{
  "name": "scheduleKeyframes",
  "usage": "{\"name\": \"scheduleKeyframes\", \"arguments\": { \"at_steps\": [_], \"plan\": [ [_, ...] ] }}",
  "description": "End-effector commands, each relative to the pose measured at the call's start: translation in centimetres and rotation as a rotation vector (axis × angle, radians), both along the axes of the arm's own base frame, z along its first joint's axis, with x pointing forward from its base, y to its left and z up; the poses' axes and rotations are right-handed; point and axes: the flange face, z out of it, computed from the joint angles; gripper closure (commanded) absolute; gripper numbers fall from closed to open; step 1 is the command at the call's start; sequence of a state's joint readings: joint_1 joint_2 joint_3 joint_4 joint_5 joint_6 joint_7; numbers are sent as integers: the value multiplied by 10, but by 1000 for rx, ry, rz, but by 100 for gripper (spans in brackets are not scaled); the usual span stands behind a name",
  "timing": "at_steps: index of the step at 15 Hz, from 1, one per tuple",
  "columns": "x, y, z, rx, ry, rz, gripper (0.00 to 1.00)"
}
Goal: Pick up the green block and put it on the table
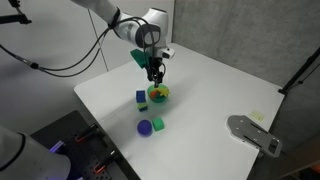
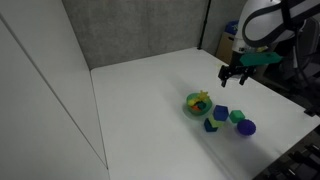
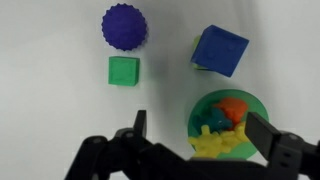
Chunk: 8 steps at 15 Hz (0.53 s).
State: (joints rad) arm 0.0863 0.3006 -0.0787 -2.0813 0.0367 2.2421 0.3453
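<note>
The green block is a small bright green cube lying on the white table; it also shows in both exterior views. My gripper is open and empty. It hangs to the side of the round green bowl, which holds small yellow, orange and teal toys. In the exterior views the gripper is well above the table. The green block lies apart from the bowl, beside a purple ball.
A blue block stands next to the bowl, also seen in the exterior views. The purple ball lies by the green block. A grey metal plate rests near a table corner. Dark cables hang behind the arm.
</note>
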Motion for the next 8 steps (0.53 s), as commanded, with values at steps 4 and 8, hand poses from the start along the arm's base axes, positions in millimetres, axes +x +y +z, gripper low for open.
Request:
{"name": "scheduleKeyframes", "arguments": {
  "at_steps": [4, 8],
  "plan": [
    [-50, 33, 78, -29, -38, 104, 0],
    [-78, 40, 108, -21, -50, 117, 0]
  ]
}}
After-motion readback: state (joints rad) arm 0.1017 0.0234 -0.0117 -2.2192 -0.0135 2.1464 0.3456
